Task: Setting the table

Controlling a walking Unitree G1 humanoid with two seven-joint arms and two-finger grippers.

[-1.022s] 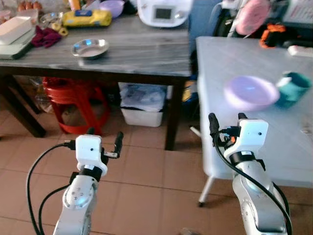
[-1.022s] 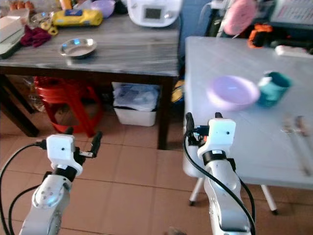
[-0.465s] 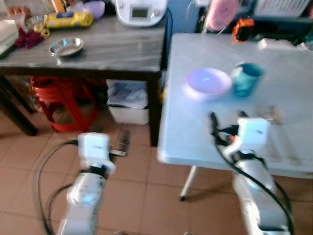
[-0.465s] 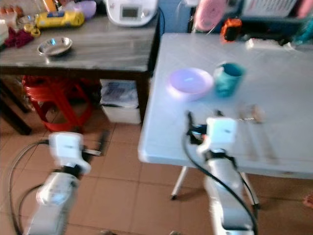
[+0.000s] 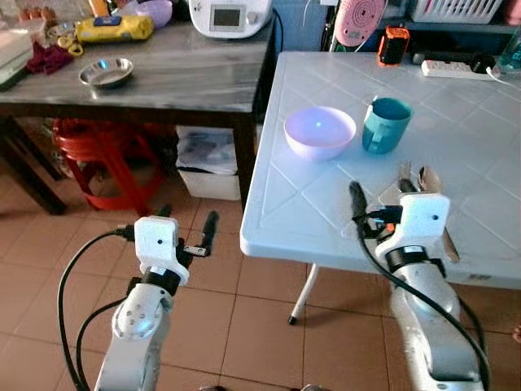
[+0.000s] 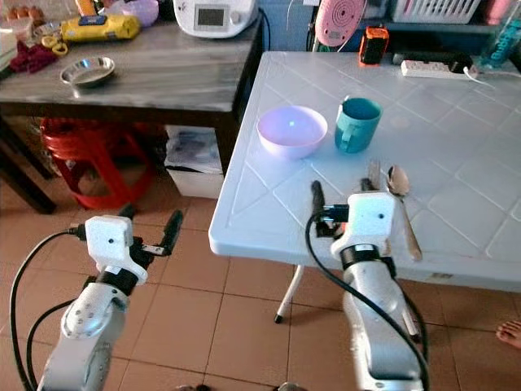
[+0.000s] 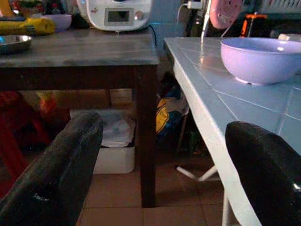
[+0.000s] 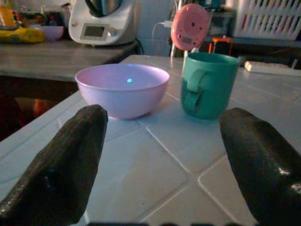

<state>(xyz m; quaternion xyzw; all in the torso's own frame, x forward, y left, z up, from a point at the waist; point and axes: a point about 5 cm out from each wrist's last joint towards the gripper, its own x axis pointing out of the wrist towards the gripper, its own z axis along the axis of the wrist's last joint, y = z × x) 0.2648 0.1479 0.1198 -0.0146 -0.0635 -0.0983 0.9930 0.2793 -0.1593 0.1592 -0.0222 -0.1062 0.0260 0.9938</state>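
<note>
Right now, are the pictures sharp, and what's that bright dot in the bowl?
Left eye view: sharp; the dot in the bowl is a small spot of light cast onto it. Right wrist view: dimmer, the close fingers soft, bowl and mug clear. Left wrist view: dark under the wooden table.

Two lilac bowls [image 5: 319, 131], one teal mug [image 5: 385, 125] — two spoons [image 6: 396, 195], two tables [image 5: 480, 155].

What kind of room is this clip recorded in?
Probably a home kitchen or dining area: a white table holds a purple bowl, a teal mug and cutlery, and a kitchen appliance stands on the dark side table.
</note>
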